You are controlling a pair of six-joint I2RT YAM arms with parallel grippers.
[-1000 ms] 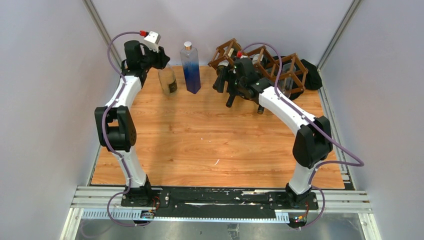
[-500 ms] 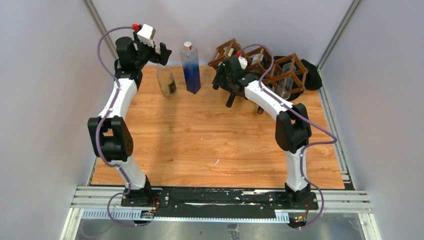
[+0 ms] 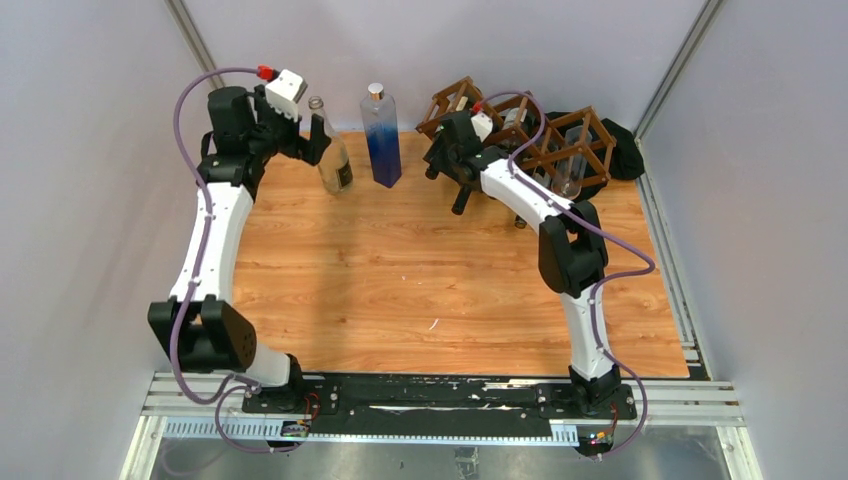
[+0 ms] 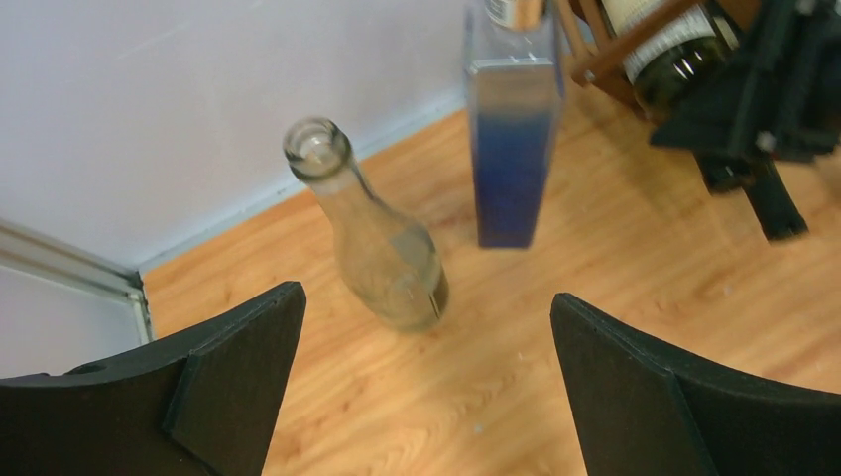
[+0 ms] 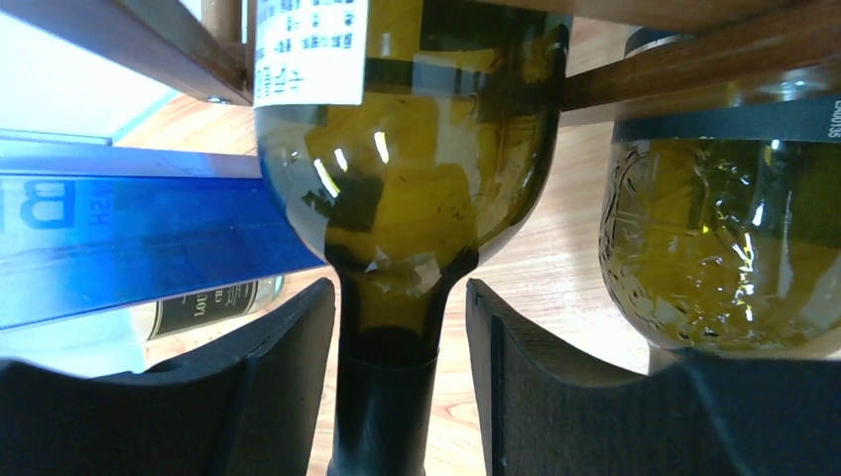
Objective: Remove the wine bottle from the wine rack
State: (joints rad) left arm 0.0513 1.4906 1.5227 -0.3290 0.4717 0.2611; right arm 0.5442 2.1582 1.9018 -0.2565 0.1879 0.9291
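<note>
Pale walls close in a wood-grain table (image 3: 420,270); the wine rack (image 3: 545,150) sits at the upper right of the overhead view, with the wine bottle (image 5: 407,149) lodged in one of its cells.
Compared with a second ago, the left gripper (image 4: 426,302) has opened beside the clear bottle (image 4: 382,258) and risen, shifting slightly left. Its jaws are now spread wide and the bottle stands free beside the blue square bottle (image 4: 511,149). The right gripper (image 5: 397,387) has pushed further in at the rack's left end, and its fingers (image 5: 268,387) now flank the wine bottle's dark neck closely. A thin gap shows on one side, so a firm clamp cannot be confirmed. A second green bottle (image 5: 724,238) lies in the neighbouring cell.
</note>
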